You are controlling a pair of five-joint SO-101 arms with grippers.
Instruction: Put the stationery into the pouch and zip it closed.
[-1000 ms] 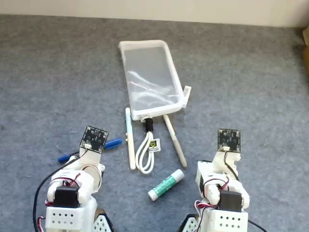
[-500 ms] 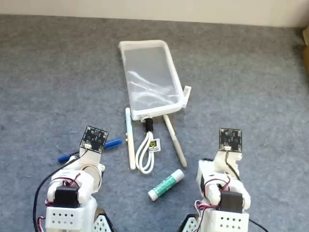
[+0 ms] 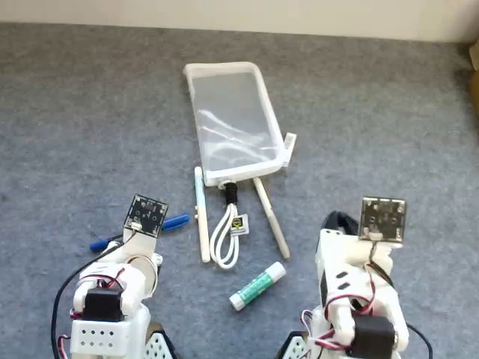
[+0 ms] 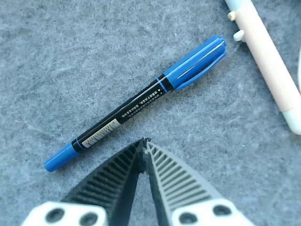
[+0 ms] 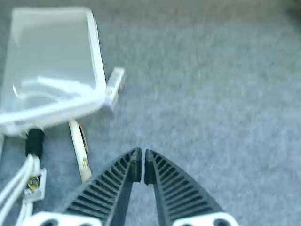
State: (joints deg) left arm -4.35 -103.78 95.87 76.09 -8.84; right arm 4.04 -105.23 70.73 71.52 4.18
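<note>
Right arm has lifted and stretched forward since the earlier frame; left arm unchanged, nothing on the worktop [image 3: 389, 112] has shifted.

Right claw [image 5: 139, 153]: fingers drawn together to a hairline gap, holding nothing, hanging above bare worktop. Beyond its tips lie the beige pen [image 5: 77, 150] and the near corner of the pouch [image 5: 51, 66], with the zip tab [image 5: 113, 87] sticking out at that corner.

Left claw [image 4: 143, 141]: fingers pressed together, empty, tips just short of the blue marker [image 4: 141, 101], which lies flat across in front of it. The white pen [image 4: 268, 61] lies near the marker's cap end, apart from it.

Farther out, high view: looped cable [image 3: 224, 232] between the two pens, its dark plug touching the pouch's near edge; glue stick [image 3: 257, 286] nearest the arms, between them.

Handling, judged:
- Marker, pens and glue stick: light, stiff, smooth round plastic, so liable to roll or squirt out of a pinch. Take each across the barrel near the middle, fingers square to its length.
- Cable: limp; take it at the loop's bunched part.
- Pouch: thin clear film, soft, will slide and buckle. Hold the stiffer white rim, pull the zip by its tab. Cannot tell whether the mouth stands open.
</note>
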